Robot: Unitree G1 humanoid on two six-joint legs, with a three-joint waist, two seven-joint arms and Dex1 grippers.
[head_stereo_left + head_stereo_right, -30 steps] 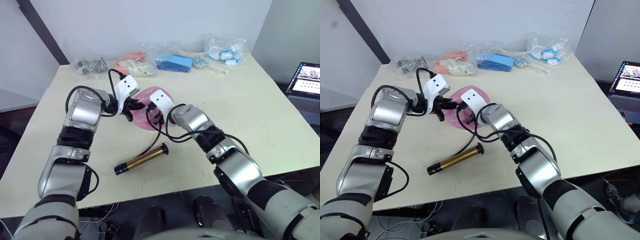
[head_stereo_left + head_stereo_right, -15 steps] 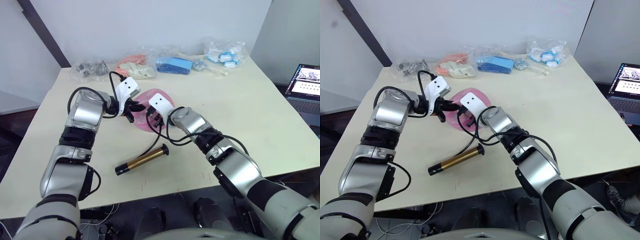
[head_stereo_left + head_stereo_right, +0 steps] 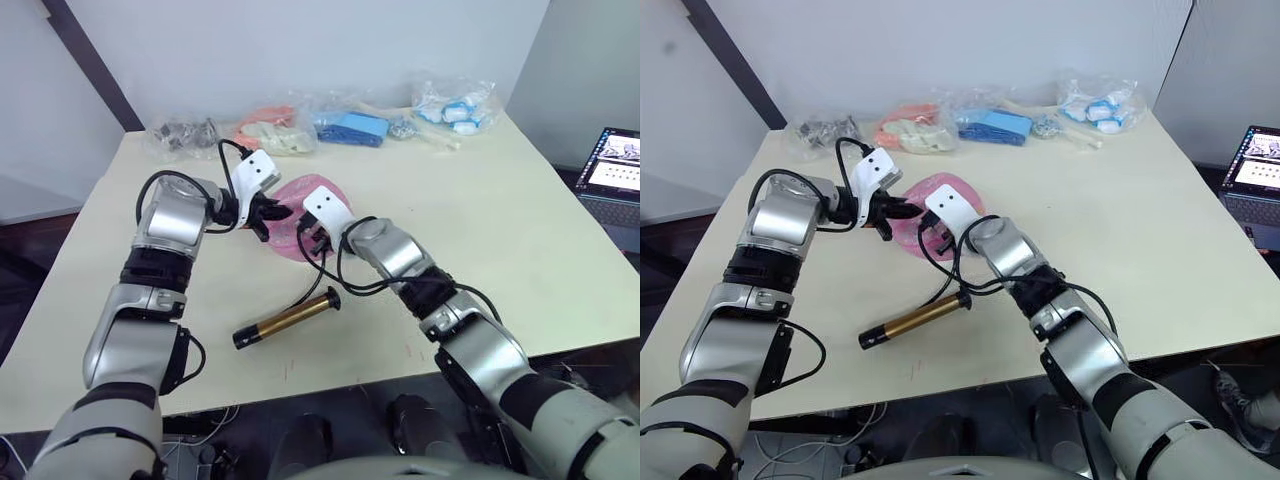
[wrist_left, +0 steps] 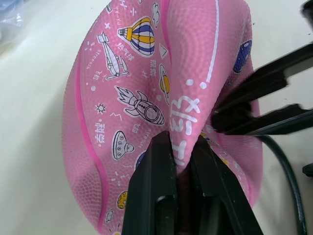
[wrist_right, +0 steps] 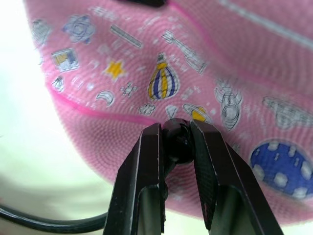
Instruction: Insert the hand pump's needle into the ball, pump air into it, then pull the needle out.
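So the pink ball (image 3: 296, 212) is pretty much deflated, sitting floppy on the cream bench (image 3: 520, 230) a bit toward the far side, between the 2 grippers. The left gripper (image 4: 182, 152) has its jaws clenched on a raised fold of the ball's rubber, right by the white printed characters and the little rocket and hot-air-balloon cartoons. The right gripper (image 5: 176, 142) comes in from the other side and its jaws are pinched on the black hose end (image 5: 177, 140), a small round fitting pressed right up against the ball's skin just below a striped balloon print. I can't actually make out the needle itself, it's hidden at that contact spot, so can't tell how far in it is. In the left wrist view you can see the right gripper's black fingers (image 4: 266, 105) touching the ball's edge. The thin black hose (image 3: 308, 290) loops down from the right gripper to the hand pump (image 3: 286, 319), which lies flat on the bench nearer the robot, well apart from the ball, gold barrel angled with its T-handle end toward the ball and the black cap end pointing back at the robot's left. Along the far edge there's a row of plastic bags (image 3: 352, 124), and a laptop (image 3: 610, 170) sits off beyond the bench's right side.
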